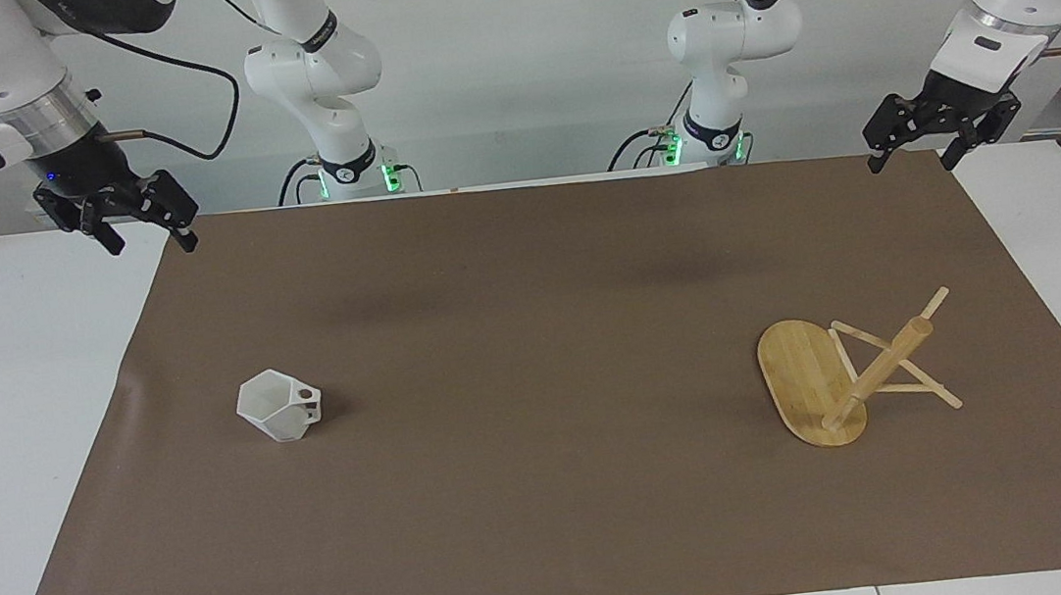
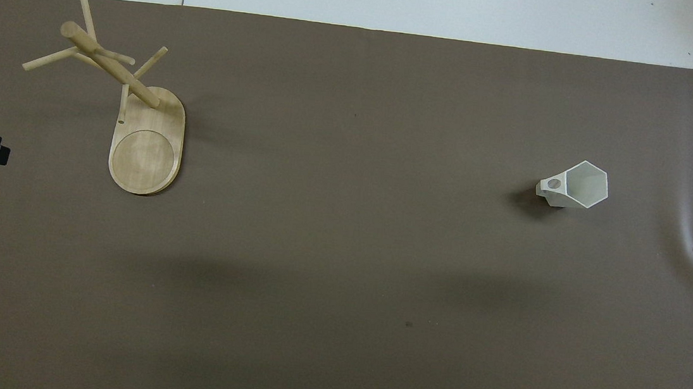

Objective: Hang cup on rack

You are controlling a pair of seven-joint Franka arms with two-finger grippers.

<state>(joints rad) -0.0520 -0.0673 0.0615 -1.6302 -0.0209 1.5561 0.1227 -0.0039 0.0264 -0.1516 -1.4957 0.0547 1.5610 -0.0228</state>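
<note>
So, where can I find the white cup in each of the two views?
Facing view: the cup stands on the brown mat, left of centre.
Overhead view: the cup appears at the right, at mid-height.
Shared landmark: the rack, at the table's other end.

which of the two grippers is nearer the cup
The right gripper, hanging open over the mat's corner at the cup's end of the table. The left gripper hangs over the rack's end instead.

A white bench (image 1: 0, 412) is covered across most of its top by a brown mat (image 1: 535, 336); bare white strips are left at both ends.
</note>
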